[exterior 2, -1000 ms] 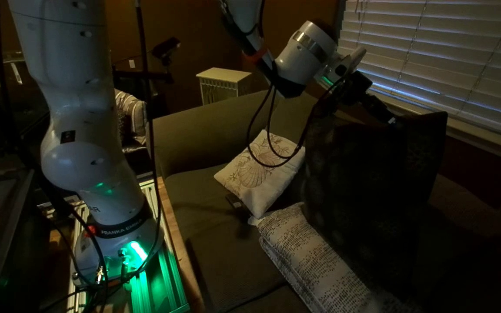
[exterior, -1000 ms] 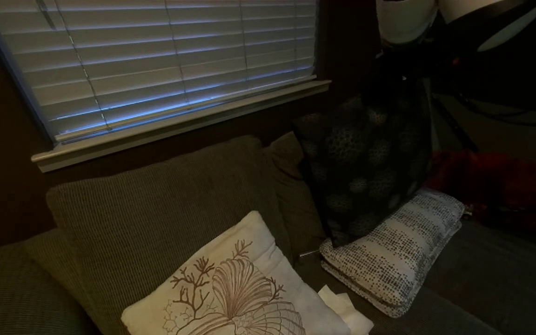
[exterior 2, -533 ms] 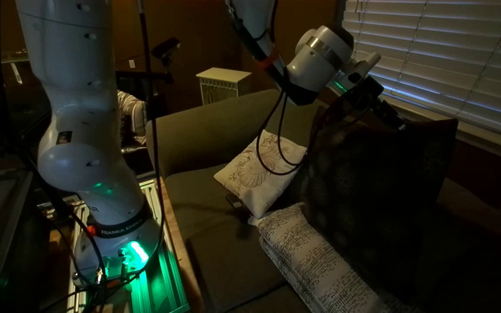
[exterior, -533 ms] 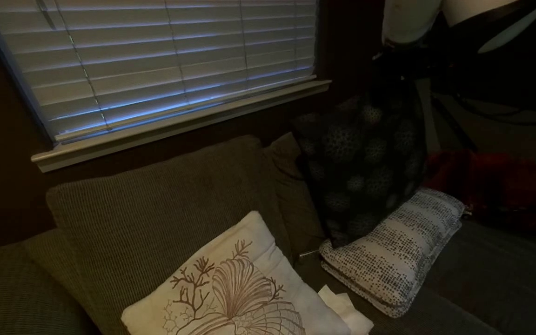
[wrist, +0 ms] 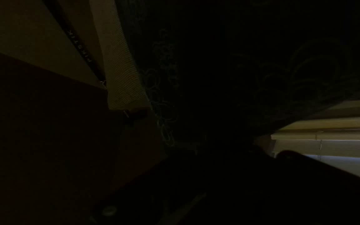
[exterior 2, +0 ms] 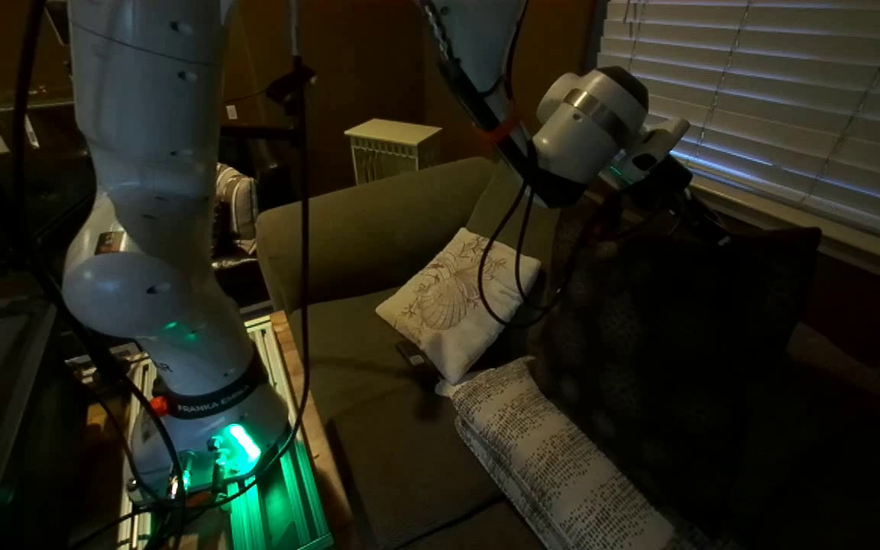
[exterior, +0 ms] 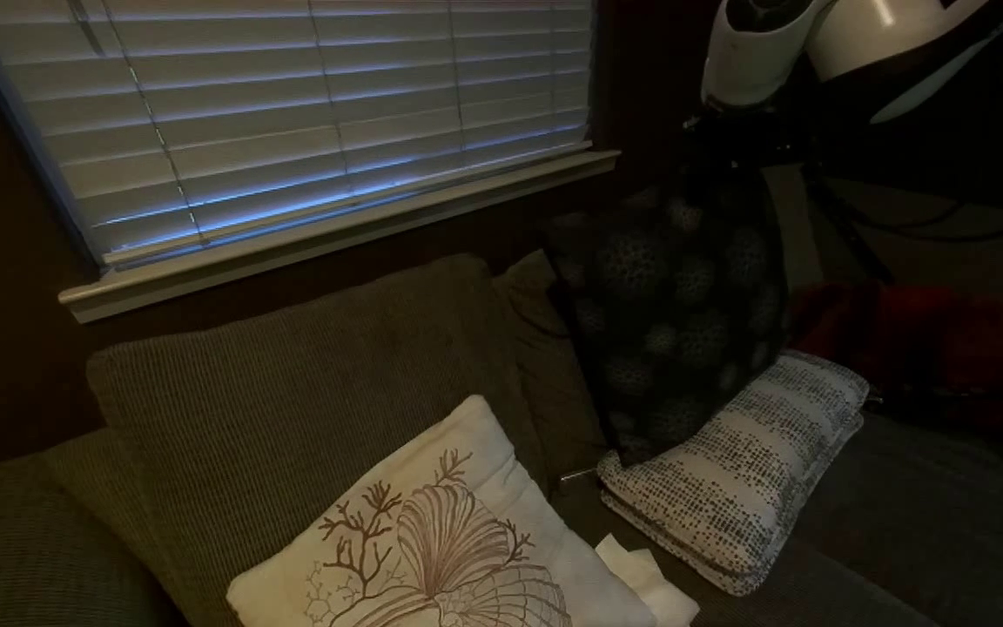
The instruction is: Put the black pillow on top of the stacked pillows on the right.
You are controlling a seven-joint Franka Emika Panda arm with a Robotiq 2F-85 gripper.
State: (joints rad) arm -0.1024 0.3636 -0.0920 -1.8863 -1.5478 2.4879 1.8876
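In both exterior views the black pillow [exterior: 671, 326] is standing tilted on the stack [exterior: 754, 475], toward the back edge of the counter [exterior 2: 379, 428], a sofa seat. In an exterior view the pillow's pale round motifs [exterior: 632, 261] are showing, and its lower corner is touching the stack's top; in an exterior view where the arm [exterior 2: 153, 252] is filling the left side, that corner is hiding in shadow and the fabric is looking almost solid dark.

The claw [exterior 2: 719, 240] is gripping the pillow's upper edge, its jaws pinching the fabric; the gloom is hiding how thick a fold they are holding. In the wrist view the pillow is narrowing toward the jaws, and a black stick [wrist: 80, 48] is showing its lettering, PIKSTIK.

The shell pillow [exterior: 449, 540] is lying near the counter's back corner by the armrest [exterior 2: 379, 237], a white scrap [exterior: 651, 582] poking out between it and the stack. An exterior view is catching a dim red heap [exterior: 928, 335] past the stack; an exterior view is taking in the green-glowing base [exterior 2: 211, 412] beside the counter's front edge and a white cabinet [exterior 2: 393, 149] behind the armrest. Blinds [exterior: 327, 113] are appearing in every view.
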